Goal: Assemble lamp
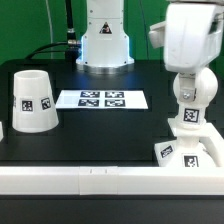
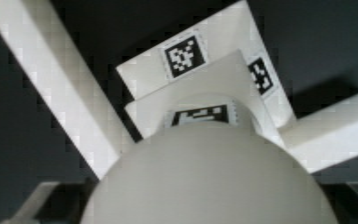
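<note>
Lamp part-built at best: the bulb (image 1: pixel 188 112) stood upright with its tagged stem on or in the base (image 1: pixel 185 152), just behind the border wall (image 1: pixel 100 180) at the exterior view's right, though whether it was seated was not clear. The shade (image 1: pixel 33 100) sat alone at that view's left, well apart beyond the marker board (image 1: pixel 102 99), not yet fitted. The arm hung straight down over the bulb with the claw (image 1: pixel 189 82) about its round head; the fingers were mostly hidden, but clamped on it.
</note>
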`<control>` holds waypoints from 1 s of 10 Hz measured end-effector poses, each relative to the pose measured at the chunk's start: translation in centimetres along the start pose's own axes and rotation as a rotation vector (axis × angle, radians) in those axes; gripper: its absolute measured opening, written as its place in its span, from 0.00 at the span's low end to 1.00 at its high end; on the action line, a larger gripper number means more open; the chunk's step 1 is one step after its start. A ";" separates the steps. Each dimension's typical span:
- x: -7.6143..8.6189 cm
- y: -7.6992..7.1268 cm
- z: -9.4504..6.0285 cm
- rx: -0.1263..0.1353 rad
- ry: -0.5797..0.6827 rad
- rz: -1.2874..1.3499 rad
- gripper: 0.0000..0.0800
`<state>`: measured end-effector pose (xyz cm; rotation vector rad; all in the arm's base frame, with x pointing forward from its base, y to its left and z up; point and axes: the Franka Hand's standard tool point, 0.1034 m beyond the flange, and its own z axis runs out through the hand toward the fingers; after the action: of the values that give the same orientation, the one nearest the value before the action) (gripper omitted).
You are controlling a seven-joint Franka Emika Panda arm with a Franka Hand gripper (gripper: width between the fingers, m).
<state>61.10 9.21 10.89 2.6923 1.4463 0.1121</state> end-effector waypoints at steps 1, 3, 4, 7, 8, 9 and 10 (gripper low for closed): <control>0.0 0.0 0.0 0.000 0.000 0.075 0.72; 0.0 -0.2 -0.2 0.027 -0.016 0.358 0.72; 0.0 -0.1 -0.2 0.030 -0.025 0.434 0.72; -0.1 0.0 -0.1 0.029 -0.027 0.603 0.72; -0.2 0.0 -0.1 0.028 -0.028 0.662 0.72; -0.2 0.1 -0.1 0.028 -0.029 0.713 0.72; -0.3 0.1 -0.1 0.027 -0.030 0.771 0.72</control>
<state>61.03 8.94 11.00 3.0821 0.3313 0.0941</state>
